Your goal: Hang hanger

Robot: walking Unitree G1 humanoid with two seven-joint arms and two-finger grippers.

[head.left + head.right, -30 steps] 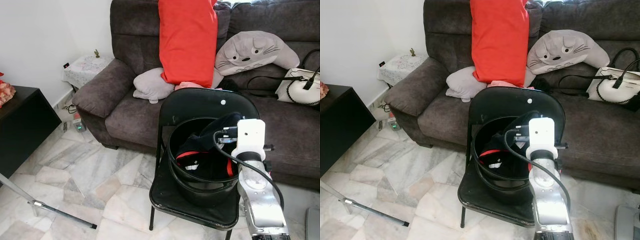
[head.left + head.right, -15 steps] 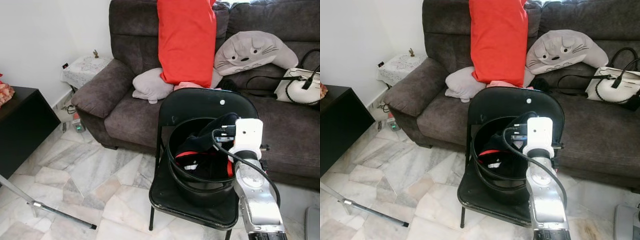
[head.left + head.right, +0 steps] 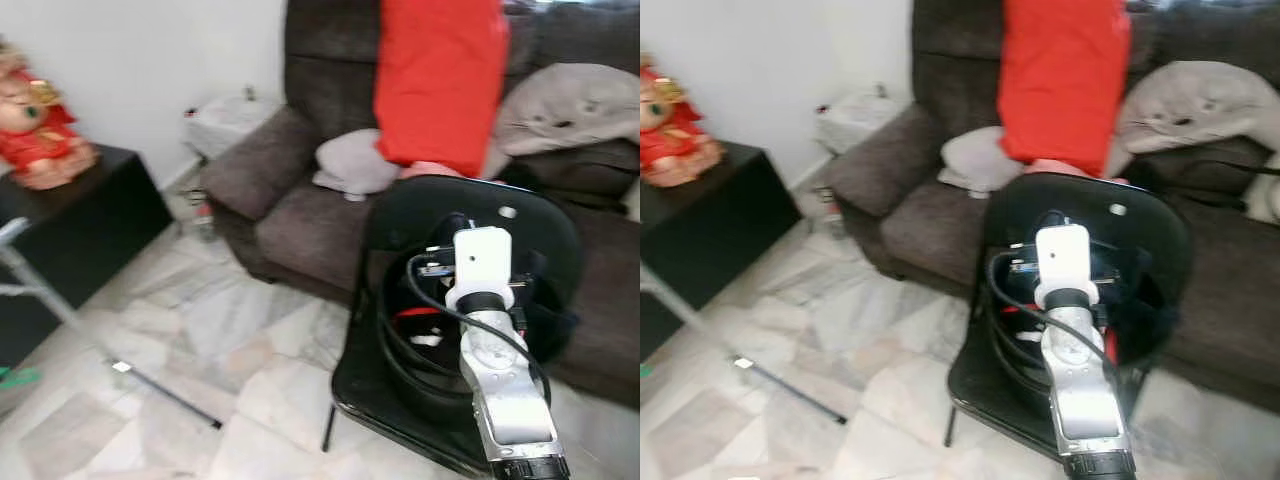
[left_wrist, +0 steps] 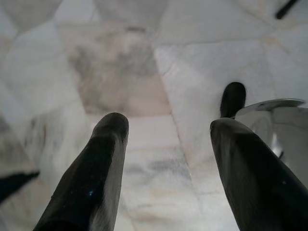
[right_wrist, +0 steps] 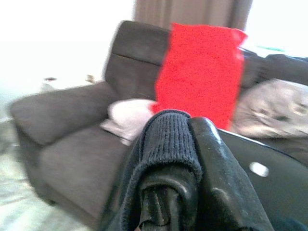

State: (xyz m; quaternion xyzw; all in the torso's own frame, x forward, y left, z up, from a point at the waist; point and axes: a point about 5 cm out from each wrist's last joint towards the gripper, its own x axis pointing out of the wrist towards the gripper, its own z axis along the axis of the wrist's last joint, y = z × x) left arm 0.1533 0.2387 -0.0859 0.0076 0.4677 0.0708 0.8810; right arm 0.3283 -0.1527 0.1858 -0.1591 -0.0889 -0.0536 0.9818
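My right gripper (image 3: 455, 228) is raised over a black bucket (image 3: 398, 345) that stands on a black folding chair (image 3: 525, 215). In the right wrist view its fingers (image 5: 219, 163) are shut on a dark knitted garment (image 5: 166, 139) draped over one of them. More dark and red clothing (image 3: 415, 318) lies in the bucket. No hanger can be made out. My left gripper (image 4: 166, 127) hangs low over the marble floor (image 4: 144, 86), open, with nothing between its fingers.
A dark brown sofa (image 3: 300, 190) stands behind the chair with a red cushion (image 3: 440, 80) and grey pillows (image 3: 355, 160). A black cabinet (image 3: 80, 220) with a red doll (image 3: 35, 130) stands at the left. A leg of a metal rack rests on the floor.
The camera has swung to the left, so the chair and sofa sit further right and the red doll has come into view. My right gripper still holds the dark garment over the bucket.
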